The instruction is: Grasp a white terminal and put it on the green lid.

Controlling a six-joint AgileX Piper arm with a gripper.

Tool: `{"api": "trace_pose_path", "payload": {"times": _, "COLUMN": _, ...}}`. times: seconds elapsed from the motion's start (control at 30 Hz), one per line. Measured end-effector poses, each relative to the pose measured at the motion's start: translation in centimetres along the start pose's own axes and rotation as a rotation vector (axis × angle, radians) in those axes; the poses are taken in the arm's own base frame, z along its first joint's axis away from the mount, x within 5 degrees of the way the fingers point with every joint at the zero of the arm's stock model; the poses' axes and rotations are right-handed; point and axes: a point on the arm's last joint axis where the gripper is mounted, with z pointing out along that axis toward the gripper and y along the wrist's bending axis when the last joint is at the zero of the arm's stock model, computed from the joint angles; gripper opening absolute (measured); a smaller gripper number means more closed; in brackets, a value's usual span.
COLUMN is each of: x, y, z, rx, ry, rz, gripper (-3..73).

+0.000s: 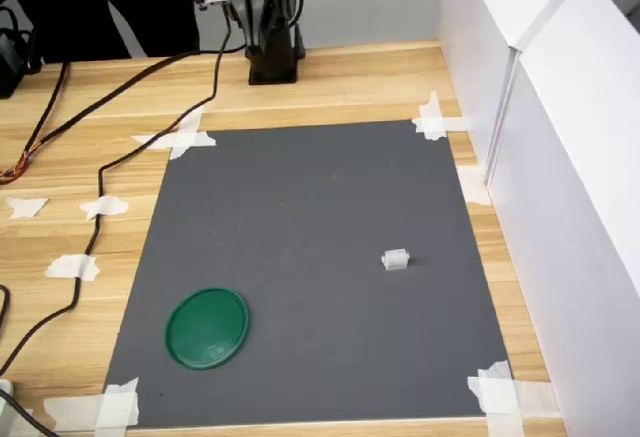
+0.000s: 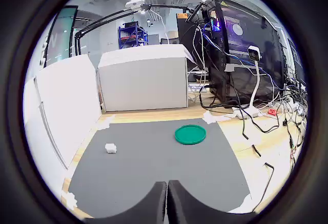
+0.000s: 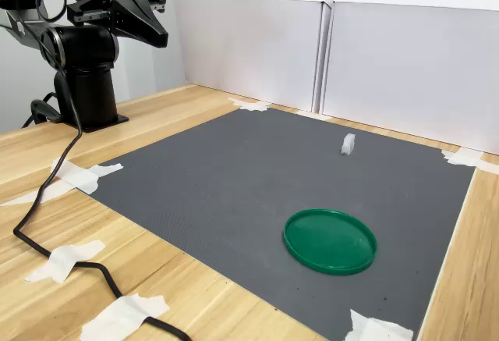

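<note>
Nothing is in hand yet: your gripper [image 3: 156, 19] sits folded back above the arm's black base [image 3: 86, 95], well apart from the work, and in the wrist view its two dark fingers [image 2: 154, 203] meet with only a hairline seam between them, so you have it closed and empty. You are at the very first step, the approach.

The white terminal [image 1: 395, 259] lies on the grey mat [image 1: 300, 217], toward the first exterior view's right, well clear of the white partition [image 1: 560, 177] beside it. It reads as a tiny whitish, slightly translucent block, roughly cuboid; the ridging on top is too small to make out clearly. The green lid [image 1: 207, 327] lies flat on the same mat near the first exterior view's lower left corner, well apart from the terminal, dark green and round with a slightly raised rim.

Your next move, as I judge it, calls for spreading the fingers, reaching out over the mat and centring above so small a piece before descending.
</note>
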Motion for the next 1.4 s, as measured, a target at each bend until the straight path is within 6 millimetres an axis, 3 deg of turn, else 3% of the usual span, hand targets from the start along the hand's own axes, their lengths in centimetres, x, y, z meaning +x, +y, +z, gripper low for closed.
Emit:
{"api": "trace_pose_path", "payload": {"times": 0.97, "x": -0.2, "y": -0.1, "z": 0.6, "rx": 0.000, "ry": 0.057, "rz": 0.007, "gripper": -1.6}}
{"api": "trace_pose_path", "payload": {"times": 1.2, "x": -2.6, "y": -0.1, "z": 1.4, "rx": -0.003, "ry": 0.121, "rz": 0.020, "gripper": -1.6}}
{"api": "trace_pose_path", "payload": {"times": 1.4, "x": -4.6, "y": -0.2, "z": 3.4, "rx": -0.024, "ry": 0.216, "rz": 0.030, "gripper": -1.6}}
